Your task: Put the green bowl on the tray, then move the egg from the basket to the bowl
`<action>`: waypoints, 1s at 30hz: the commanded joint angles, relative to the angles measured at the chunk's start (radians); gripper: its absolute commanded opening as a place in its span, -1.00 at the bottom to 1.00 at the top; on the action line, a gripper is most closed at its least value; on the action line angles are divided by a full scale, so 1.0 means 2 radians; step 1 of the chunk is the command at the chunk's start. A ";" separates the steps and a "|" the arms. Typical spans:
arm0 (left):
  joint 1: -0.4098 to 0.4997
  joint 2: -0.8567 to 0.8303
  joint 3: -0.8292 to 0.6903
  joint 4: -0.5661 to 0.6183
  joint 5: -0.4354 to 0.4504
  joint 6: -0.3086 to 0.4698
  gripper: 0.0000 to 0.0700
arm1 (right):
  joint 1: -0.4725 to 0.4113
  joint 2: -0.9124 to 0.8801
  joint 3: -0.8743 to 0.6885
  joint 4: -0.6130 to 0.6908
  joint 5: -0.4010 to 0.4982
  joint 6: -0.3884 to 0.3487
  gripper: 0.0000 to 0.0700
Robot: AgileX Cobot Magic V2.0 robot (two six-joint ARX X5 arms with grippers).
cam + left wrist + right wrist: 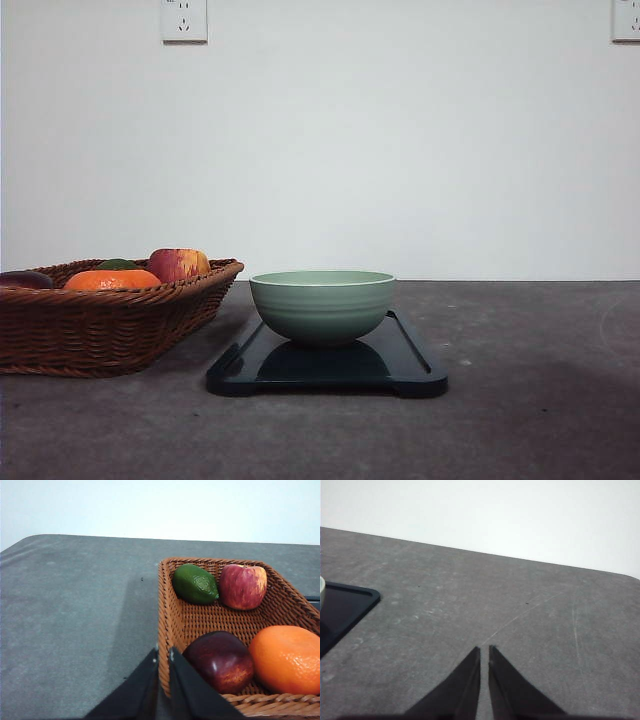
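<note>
Green bowl (321, 305) seated upright on tray (415, 370), basket (100, 325) just beside, left gripper (163, 655) and right gripper (484, 652) both closed, nothing grasped.

Grey table (540, 400): basket (100, 325) left, tray (330, 372) beside it.

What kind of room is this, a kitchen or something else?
Probably a lab or test bench, not a kitchen: a bare grey table against a blank white wall with sockets, holding only a staged basket, bowl and tray.
</note>
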 commanded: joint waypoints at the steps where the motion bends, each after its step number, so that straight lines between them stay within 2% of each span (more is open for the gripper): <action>1: 0.000 -0.001 -0.010 0.006 -0.001 0.000 -0.93 | 0.000 0.001 -0.002 0.006 0.000 -0.002 -0.93; 30: 0.000 -0.001 -0.010 0.006 -0.001 0.000 -0.93 | 0.000 0.001 -0.002 0.006 0.000 -0.002 -0.93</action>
